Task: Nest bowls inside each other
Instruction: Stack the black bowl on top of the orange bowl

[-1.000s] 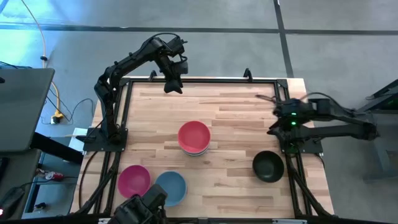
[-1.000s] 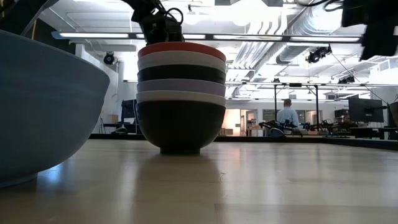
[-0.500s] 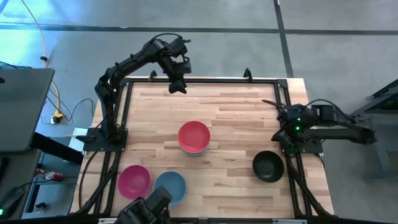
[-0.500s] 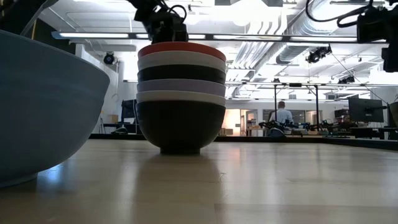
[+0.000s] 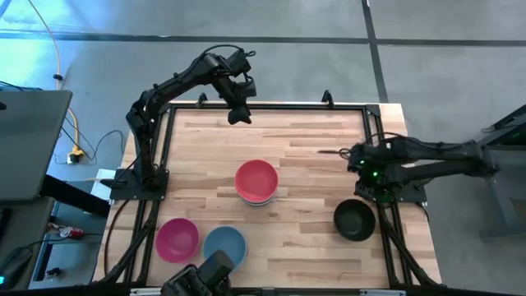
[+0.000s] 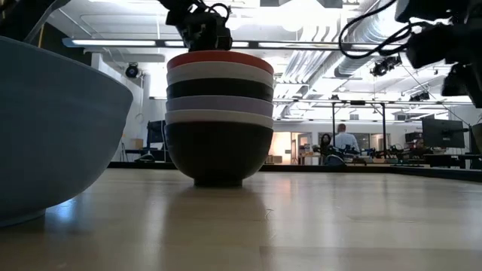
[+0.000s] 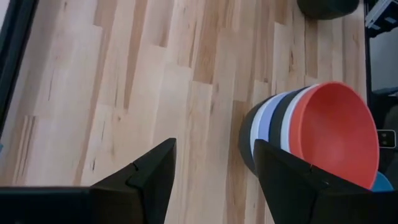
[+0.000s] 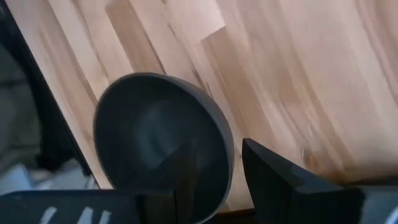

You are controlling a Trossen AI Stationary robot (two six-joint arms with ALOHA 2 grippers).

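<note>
In the middle of the wooden surface (image 5: pixel 304 164) stands a stack of nested bowls (image 6: pixel 219 117), with the red bowl (image 5: pixel 256 180) on top. From table height the stack reads, downward, red, white, black, lavender, white, with a black bowl at the bottom. Three bowls are not nested. The magenta pink bowl (image 5: pixel 177 238) and the light blue bowl (image 5: pixel 226 246) sit just beside each other at the near left corner, the blue one looming large at the left edge of the low view (image 6: pixel 53 135). A lone black bowl (image 5: pixel 354 219) sits on the near right, close to the surface's right edge, well apart from the stack.

The left pincer (image 5: pixel 238 115) hangs over the far edge of the surface, left of centre and well away from every bowl. Its fingers (image 7: pixel 149 180) are spread apart with nothing between them, and past them its wrist camera sees the stack lying ahead (image 7: pixel 311 134).

The right pincer (image 5: pixel 355 160) reaches in from the right side, over the surface just on the far side of the lone black bowl, which shows left of centre in its wrist view (image 8: pixel 161 143). Its fingers (image 8: pixel 280 174) stand apart and hold nothing.

Far back in the room, a person (image 6: pixel 346 140) stands among desks.
</note>
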